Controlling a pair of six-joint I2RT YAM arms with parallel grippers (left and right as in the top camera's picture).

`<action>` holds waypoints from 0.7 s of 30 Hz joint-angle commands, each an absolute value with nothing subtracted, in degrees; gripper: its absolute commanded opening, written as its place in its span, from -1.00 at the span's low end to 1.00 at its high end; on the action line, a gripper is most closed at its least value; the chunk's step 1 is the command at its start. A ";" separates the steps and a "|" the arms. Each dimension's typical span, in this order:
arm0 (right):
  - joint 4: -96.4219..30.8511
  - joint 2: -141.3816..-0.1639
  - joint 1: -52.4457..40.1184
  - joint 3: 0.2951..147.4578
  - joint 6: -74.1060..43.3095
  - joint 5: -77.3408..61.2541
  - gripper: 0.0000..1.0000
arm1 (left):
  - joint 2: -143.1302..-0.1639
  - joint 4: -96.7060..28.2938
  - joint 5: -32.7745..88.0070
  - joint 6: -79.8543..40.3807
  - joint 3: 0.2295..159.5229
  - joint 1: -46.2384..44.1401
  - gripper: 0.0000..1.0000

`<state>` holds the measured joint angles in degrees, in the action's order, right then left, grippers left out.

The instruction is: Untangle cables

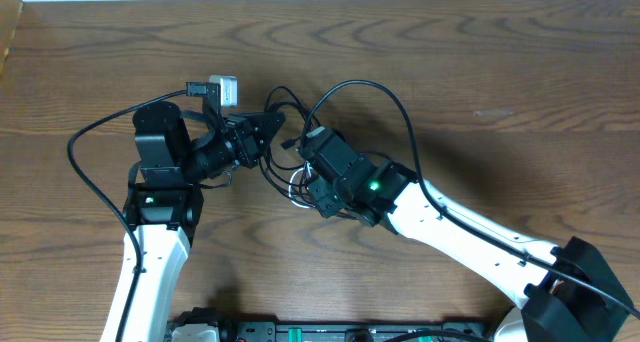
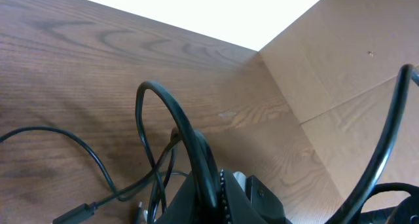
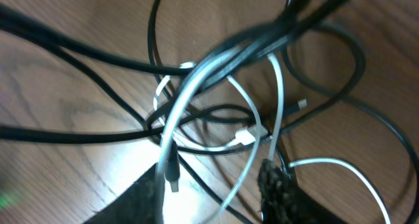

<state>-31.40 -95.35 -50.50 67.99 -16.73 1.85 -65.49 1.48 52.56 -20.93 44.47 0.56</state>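
Note:
The cables [image 1: 283, 169] lie tangled between my two grippers: thin black cords and a white cord [image 3: 196, 76] crossing over each other, with a small white connector [image 3: 247, 137] and a black plug end [image 3: 171, 173]. My left gripper [image 1: 272, 124] points right and is shut on a black cable [image 2: 163, 103] that arcs up out of its jaws [image 2: 209, 191]. My right gripper [image 3: 209, 198] hangs over the tangle with its fingers [image 3: 275, 185] apart. The white cord and the black plug end lie loose in the gap between them.
A white wrist camera [image 1: 224, 88] with a black plug is mounted on the left gripper. Thicker black arm cables [image 1: 385, 97] loop over the table near the tangle. A light board [image 2: 340, 73] stands at the table's far edge.

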 commanded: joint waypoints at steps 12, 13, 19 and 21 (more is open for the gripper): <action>-30.44 -97.54 -51.11 67.72 -15.62 0.93 -0.39 | -65.36 0.86 52.88 -20.14 45.58 0.73 -0.85; -30.44 -97.54 -51.11 67.70 -15.62 0.95 -0.49 | -65.36 0.86 52.88 -20.14 45.58 0.73 -0.85; -30.59 -97.54 -51.11 67.70 -15.66 0.89 -0.98 | -65.36 0.84 52.88 -20.14 45.58 0.73 -0.85; -30.94 -97.47 -51.11 67.72 -15.81 0.89 -0.98 | -65.36 0.84 52.88 -20.14 45.58 0.73 -0.85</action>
